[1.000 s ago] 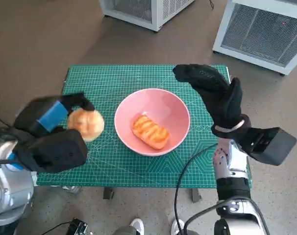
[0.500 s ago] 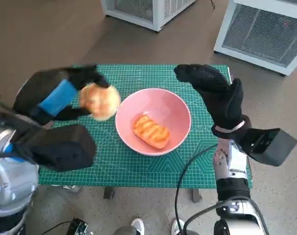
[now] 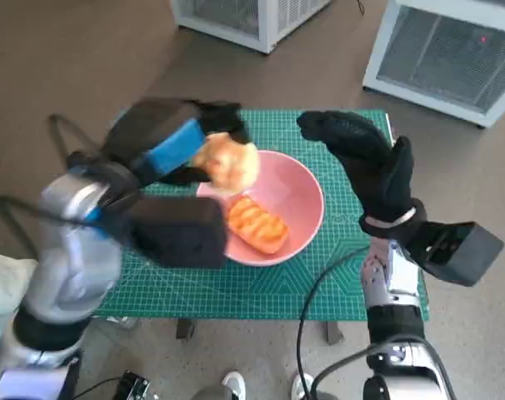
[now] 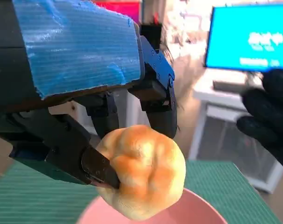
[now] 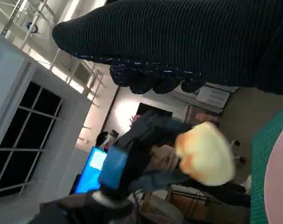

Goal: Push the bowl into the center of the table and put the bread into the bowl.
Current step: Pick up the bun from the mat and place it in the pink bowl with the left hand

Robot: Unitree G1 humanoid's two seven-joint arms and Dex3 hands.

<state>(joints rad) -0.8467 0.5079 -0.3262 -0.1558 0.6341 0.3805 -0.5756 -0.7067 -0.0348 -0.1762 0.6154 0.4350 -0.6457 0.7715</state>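
Pink bowl (image 3: 273, 208), mid-table, already contains one striped bread (image 3: 256, 223). We see the left hand (image 3: 165, 146) gripping a round bread (image 3: 227, 161) above its rim; early release risks rebound off the rim. Right hand (image 3: 365, 162) hovers, fingers together and holding nothing.

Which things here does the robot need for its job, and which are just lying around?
For the job: round bread in the left robot hand; pink bowl; striped bread in it.
Just around: green mat; white cabinets on the floor.
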